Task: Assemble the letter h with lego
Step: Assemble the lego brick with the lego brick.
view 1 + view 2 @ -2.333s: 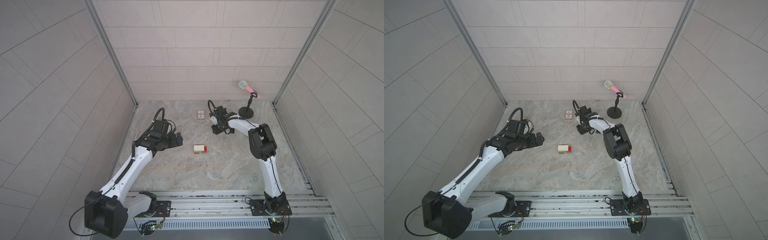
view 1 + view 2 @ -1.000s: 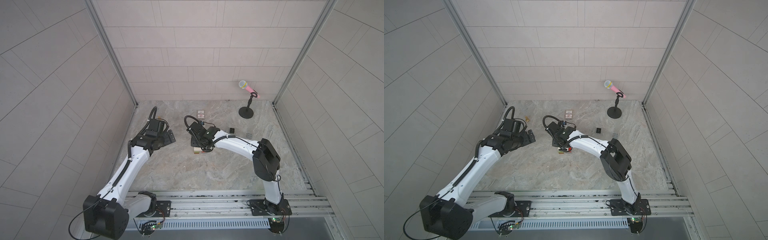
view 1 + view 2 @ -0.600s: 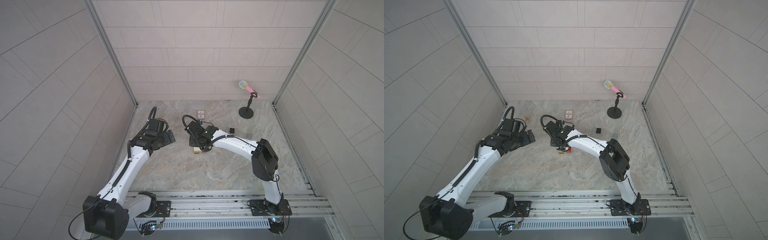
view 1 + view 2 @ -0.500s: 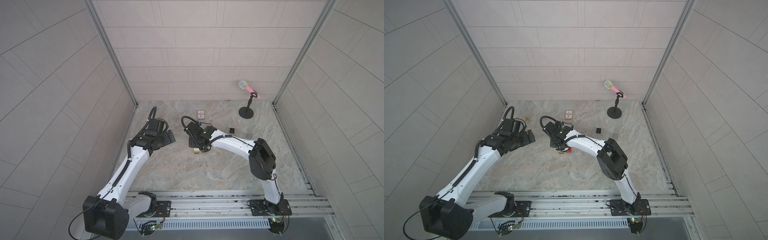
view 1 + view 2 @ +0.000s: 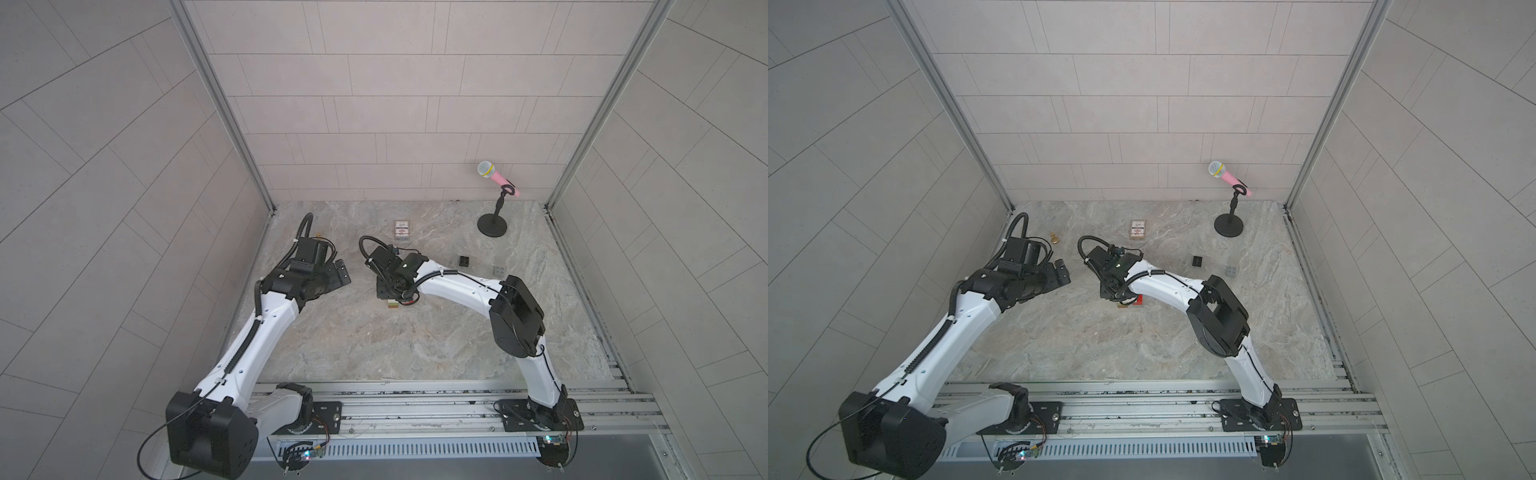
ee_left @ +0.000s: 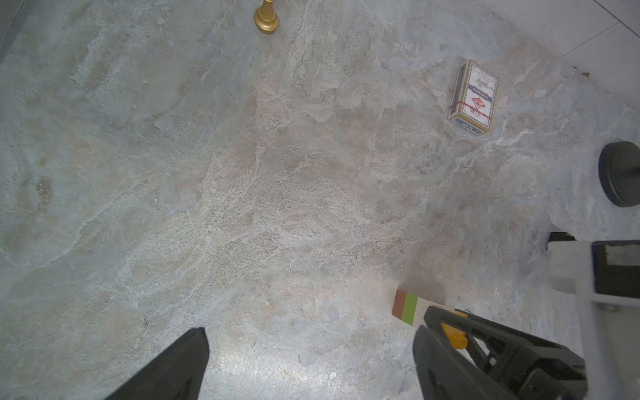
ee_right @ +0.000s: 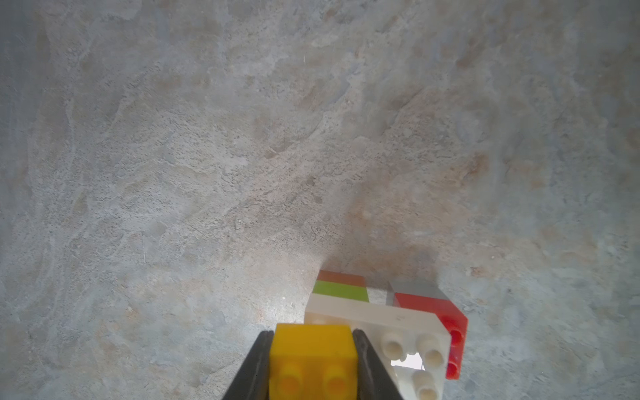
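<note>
The partial letter h (image 7: 374, 313) stands upright on the table: a white brick with green (image 7: 341, 290) and brown beneath it, and red (image 7: 429, 304) and grey beside those. My right gripper (image 7: 313, 334) is shut on a yellow lego brick (image 7: 313, 360), held against the white brick's studded face in line with the green one. I cannot tell whether it is seated. In both top views the right gripper (image 5: 395, 293) (image 5: 1119, 297) covers most of the figure (image 5: 394, 304). My left gripper (image 6: 310, 341) (image 5: 338, 272) hangs open and empty to the left.
A loose black brick (image 5: 464, 260) (image 5: 1197, 261) and a small grey square piece (image 5: 497, 271) lie to the back right. A printed card box (image 5: 402, 230) (image 6: 473, 97), a brass pawn (image 5: 1054, 238) (image 6: 266, 19) and a microphone stand (image 5: 492, 224) stand near the back wall.
My right arm swung from the back of the table down to the brick figure with the yellow brick and has edged slightly left since. My left gripper drew back to the left.
</note>
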You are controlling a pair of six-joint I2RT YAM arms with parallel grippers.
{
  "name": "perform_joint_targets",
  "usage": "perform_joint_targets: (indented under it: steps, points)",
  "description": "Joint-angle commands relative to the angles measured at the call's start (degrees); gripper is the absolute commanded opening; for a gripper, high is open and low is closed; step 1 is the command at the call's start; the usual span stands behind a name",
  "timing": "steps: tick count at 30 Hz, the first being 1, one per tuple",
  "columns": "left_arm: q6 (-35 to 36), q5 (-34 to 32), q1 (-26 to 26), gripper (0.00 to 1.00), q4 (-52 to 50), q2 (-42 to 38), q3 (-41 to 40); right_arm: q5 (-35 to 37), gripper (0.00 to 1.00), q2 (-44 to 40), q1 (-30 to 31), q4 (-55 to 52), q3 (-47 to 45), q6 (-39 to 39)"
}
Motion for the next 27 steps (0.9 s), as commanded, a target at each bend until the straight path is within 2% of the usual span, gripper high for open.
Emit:
perform_joint_targets:
  steps: [1, 19, 27]
  points:
    - [-0.3, 0.2, 0.5, 1.00, -1.0, -0.3, 1.4, 3.2, 0.00, -1.6, 0.7, -2.6, 0.7, -0.5]
    - [-0.2, 1.2, 0.7, 1.00, -0.9, 0.2, 1.3, 6.1, 0.00, -0.2, 0.8, -5.5, 3.4, 0.7]
    - [-0.1, 1.4, 0.6, 1.00, -0.9, 0.1, 1.3, 5.3, 0.00, 1.1, 0.3, -5.8, 3.1, 1.5]
